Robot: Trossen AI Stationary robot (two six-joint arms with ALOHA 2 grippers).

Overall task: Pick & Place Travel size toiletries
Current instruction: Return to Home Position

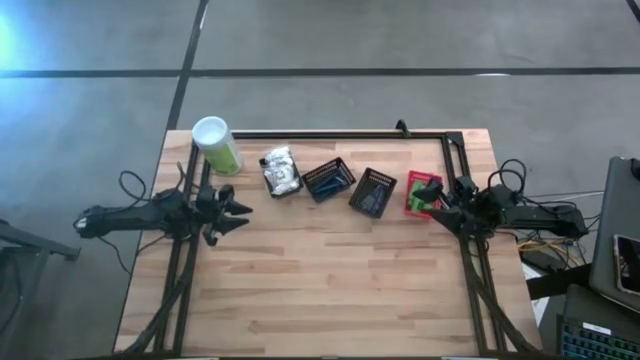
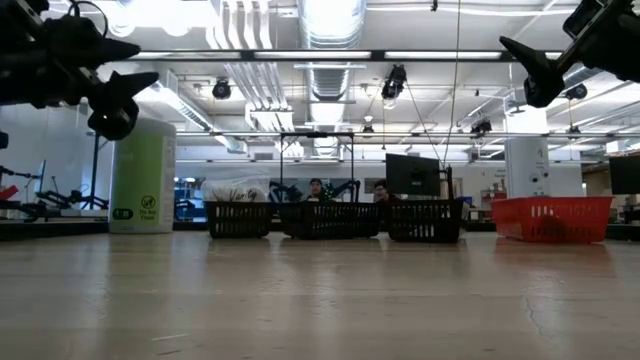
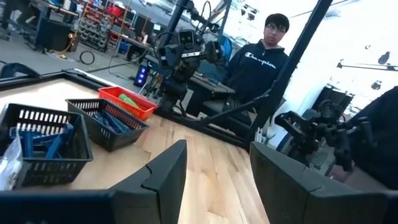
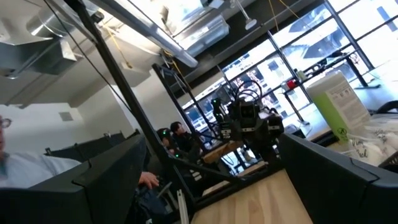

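Observation:
The toiletries lie in a row of baskets at the table's far side. White crinkly packets (image 1: 281,172) fill the leftmost basket, dark-blue slim tubes (image 1: 328,179) lie in two black baskets, and green tubes (image 1: 424,188) lie in the red basket (image 1: 414,195). My left gripper (image 1: 240,210) hangs open above the table's left part, near the packets' basket. My right gripper (image 1: 437,206) is open above the red basket. In the low view both grippers, left (image 2: 125,90) and right (image 2: 530,70), are well above the table. Each wrist view shows its own open gripper, left (image 3: 214,180) and right (image 4: 211,180).
A tall pale-green canister with a white lid (image 1: 215,145) stands at the far left corner. A black frame (image 1: 330,133) runs along the far edge and both sides. The near half of the table (image 1: 320,290) is bare wood. A person (image 3: 267,56) stands beyond the table's right side.

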